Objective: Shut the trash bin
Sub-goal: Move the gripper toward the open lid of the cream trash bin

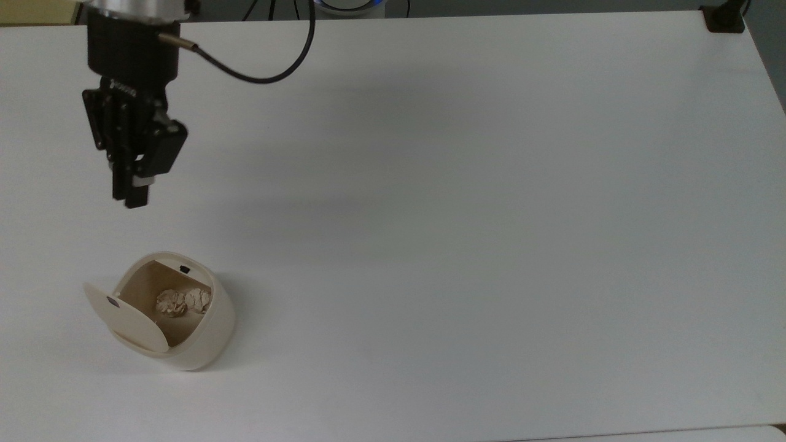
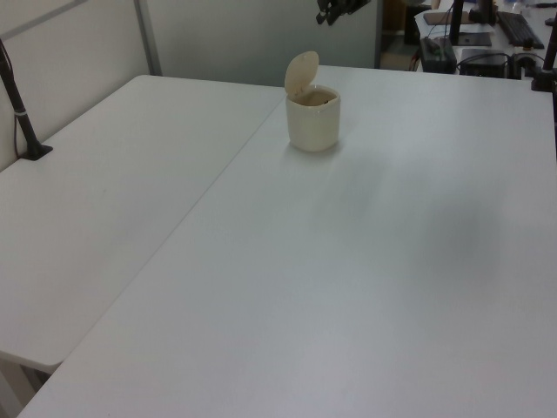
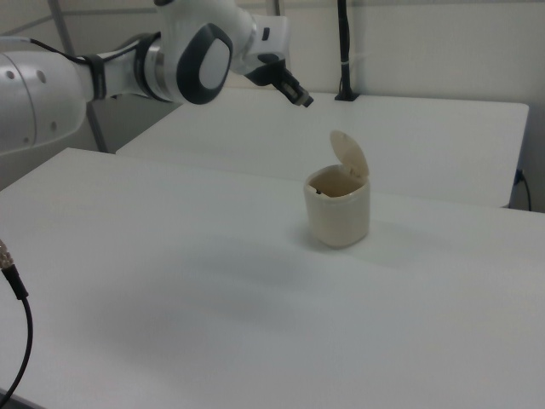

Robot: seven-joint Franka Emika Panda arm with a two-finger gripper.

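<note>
Above the open trash bin (image 1: pixel 184 331), pincer (image 1: pixel 130 197) empty, touching nothing

Paper wads (image 1: pixel 183 301) in bin (image 1: pixel 202 344) — gripper (image 1: pixel 130 199) above

I've got the small cream-beige plastic trash bin (image 1: pixel 184 331) (image 2: pixel 313 120) (image 3: pixel 339 209) upright on the white table, w/ its flat hinged lid (image 1: pixel 126 318) (image 2: pixel 301 70) (image 3: pixel 349 154) swung up, fully open. I see crumpled paper inside, small black button at rim.

A lab: bare white tables (image 2: pixel 348 287), partition panels (image 2: pixel 261 39), equipment-laden desk (image 2: pixel 487 35).
</note>
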